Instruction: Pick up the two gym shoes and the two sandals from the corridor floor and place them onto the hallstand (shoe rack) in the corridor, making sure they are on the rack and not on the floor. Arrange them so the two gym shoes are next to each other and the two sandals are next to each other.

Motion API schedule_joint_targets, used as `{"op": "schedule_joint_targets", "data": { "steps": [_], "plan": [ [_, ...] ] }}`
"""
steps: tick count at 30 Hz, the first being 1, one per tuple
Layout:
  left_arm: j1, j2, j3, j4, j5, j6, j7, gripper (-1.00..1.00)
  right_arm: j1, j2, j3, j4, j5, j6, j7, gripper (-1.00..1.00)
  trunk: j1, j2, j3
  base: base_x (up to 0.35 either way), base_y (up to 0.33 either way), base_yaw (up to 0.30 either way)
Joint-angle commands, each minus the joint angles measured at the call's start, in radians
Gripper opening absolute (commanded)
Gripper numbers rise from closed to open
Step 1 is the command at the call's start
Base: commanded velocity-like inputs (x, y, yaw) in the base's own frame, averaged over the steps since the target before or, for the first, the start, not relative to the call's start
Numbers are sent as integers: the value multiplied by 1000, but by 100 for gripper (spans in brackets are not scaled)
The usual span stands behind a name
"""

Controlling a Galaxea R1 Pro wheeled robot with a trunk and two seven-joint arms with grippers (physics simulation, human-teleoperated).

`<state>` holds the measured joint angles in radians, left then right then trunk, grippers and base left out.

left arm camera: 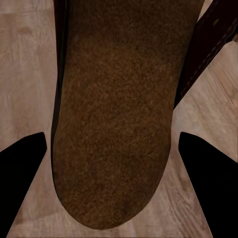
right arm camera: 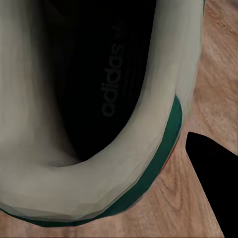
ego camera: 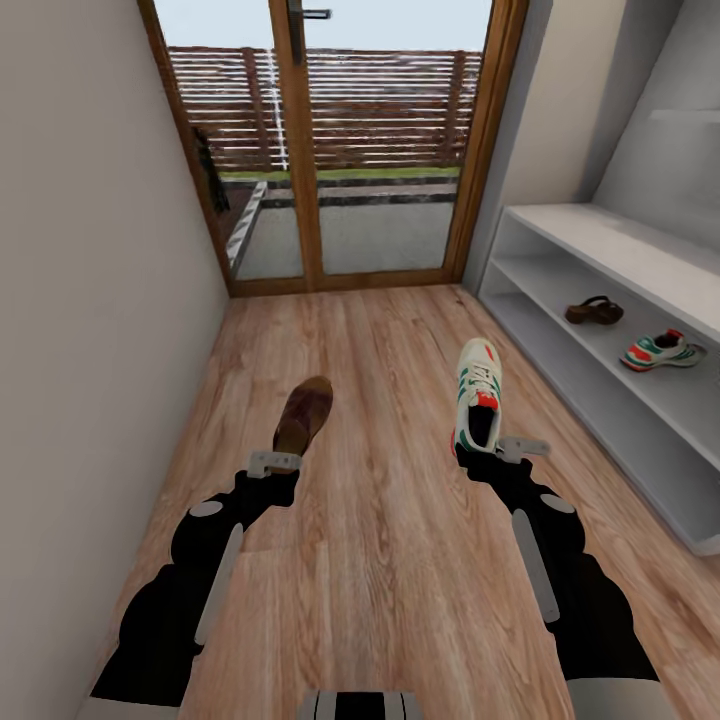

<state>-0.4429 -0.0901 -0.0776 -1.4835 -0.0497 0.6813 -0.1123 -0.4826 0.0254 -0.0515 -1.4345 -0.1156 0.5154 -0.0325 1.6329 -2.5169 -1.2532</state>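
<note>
A dark brown sandal (ego camera: pixel 303 415) is above the corridor floor (ego camera: pixel 380 520), its heel held in my left gripper (ego camera: pixel 275 462). In the left wrist view its tan footbed (left arm camera: pixel 114 124) lies between my two fingertips (left arm camera: pixel 22 183), and the gripper is closed on the heel. A white gym shoe (ego camera: pixel 478 392) with green stripes is to the right, heel held in my right gripper (ego camera: pixel 508 450). Its heel collar (right arm camera: pixel 99 188) is close up, with one black finger (right arm camera: pixel 213 188) outside it and the other hidden. The other sandal (ego camera: pixel 594 311) and gym shoe (ego camera: pixel 662 351) sit on a shelf of the hallstand (ego camera: pixel 600 245).
A glass door in a wooden frame (ego camera: pixel 310 150) closes the far end of the corridor. A plain wall (ego camera: pixel 80 300) runs close along the left. The grey rack lines the right side, with bare shelf space around the two items.
</note>
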Motion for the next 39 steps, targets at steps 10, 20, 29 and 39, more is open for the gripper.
{"op": "schedule_joint_targets", "data": {
  "steps": [10,20,29,39],
  "plan": [
    [0,0,1,-1,-4,4,-6,-100,-1,1,-1,-1,-10,5,-4,-100,0,0,-6,334,16,-243],
    [0,0,1,-1,-4,5,-6,-100,-1,1,-1,-1,-10,5,-5,-100,0,0,-9,331,122,-57],
    [0,0,1,-1,-4,5,-6,-100,-1,2,-2,-1,-10,5,-6,-100,0,0,-9,323,148,-1],
    [0,0,1,-1,-4,4,-6,-100,-1,2,-2,-1,-10,5,-6,-100,0,0,-10,322,149,-122]
  ]
}}
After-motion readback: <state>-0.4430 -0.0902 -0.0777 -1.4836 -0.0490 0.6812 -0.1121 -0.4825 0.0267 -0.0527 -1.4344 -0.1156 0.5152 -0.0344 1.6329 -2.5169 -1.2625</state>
